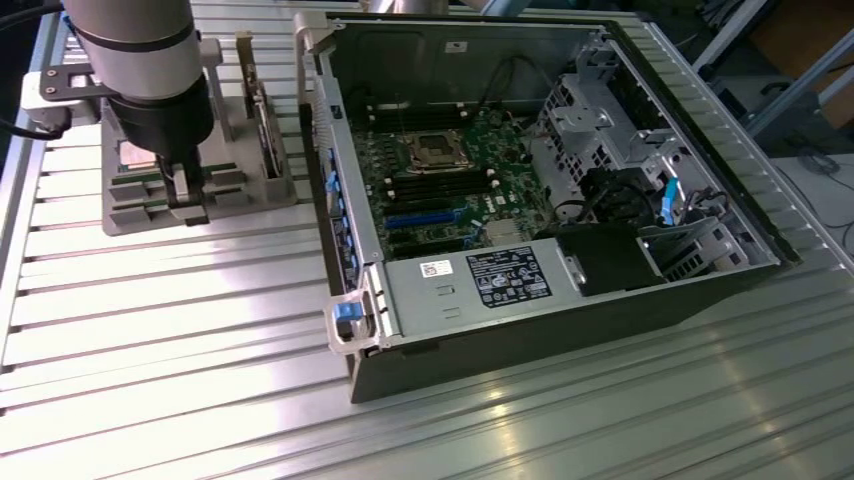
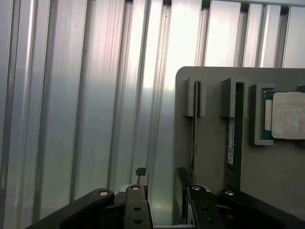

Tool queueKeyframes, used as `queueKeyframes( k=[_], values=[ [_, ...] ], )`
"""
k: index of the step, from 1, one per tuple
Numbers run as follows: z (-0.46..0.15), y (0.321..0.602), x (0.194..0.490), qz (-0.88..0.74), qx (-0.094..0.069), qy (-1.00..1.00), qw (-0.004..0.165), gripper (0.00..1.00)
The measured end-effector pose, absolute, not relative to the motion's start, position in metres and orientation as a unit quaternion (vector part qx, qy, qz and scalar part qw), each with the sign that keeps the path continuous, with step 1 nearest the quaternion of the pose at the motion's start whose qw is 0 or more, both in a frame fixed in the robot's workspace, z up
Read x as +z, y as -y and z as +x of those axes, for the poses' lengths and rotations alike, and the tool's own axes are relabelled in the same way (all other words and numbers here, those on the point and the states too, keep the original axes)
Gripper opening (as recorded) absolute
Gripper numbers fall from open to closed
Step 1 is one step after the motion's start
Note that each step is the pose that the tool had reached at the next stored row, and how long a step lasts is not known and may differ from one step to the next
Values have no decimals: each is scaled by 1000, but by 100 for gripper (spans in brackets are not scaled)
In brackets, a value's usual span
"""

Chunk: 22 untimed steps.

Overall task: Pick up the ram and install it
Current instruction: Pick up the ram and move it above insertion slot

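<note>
Two ram sticks stand on edge in slots of a grey holder (image 2: 209, 157): one thin stick (image 2: 194, 138) near the holder's edge and its green twin (image 2: 232, 138) in the slot beside it. My gripper (image 2: 162, 174) is open, with one finger (image 2: 182, 172) just beside the nearer ram stick and the other finger (image 2: 141, 172) over the bare table. Nothing sits between the fingers. In the exterior view the gripper (image 1: 183, 205) hangs low over the holder (image 1: 134, 210) at the exterior view's left.
A square silver CPU (image 2: 287, 115) lies in a recess of the holder. An expansion card (image 1: 267, 120) stands upright in the holder's far side. The open computer case (image 1: 721, 290) lies to the exterior view's right, with motherboard memory slots (image 1: 434, 187) showing inside.
</note>
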<state>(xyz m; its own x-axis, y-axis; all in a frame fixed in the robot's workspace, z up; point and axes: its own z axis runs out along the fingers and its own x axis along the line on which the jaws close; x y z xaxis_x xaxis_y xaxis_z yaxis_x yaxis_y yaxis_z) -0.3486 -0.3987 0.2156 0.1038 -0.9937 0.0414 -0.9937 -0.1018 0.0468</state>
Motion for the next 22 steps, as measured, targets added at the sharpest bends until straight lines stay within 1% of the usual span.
queueKeyframes(
  k=[11, 17, 19, 22],
  values=[
    [-354, 397, 209, 742, 0, 669, 32, 36],
    [-354, 397, 215, 742, 1, 669, 31, 36],
    [-355, 392, 215, 742, 2, 669, 30, 36],
    [-357, 374, 216, 742, 2, 669, 30, 36]
  ],
)
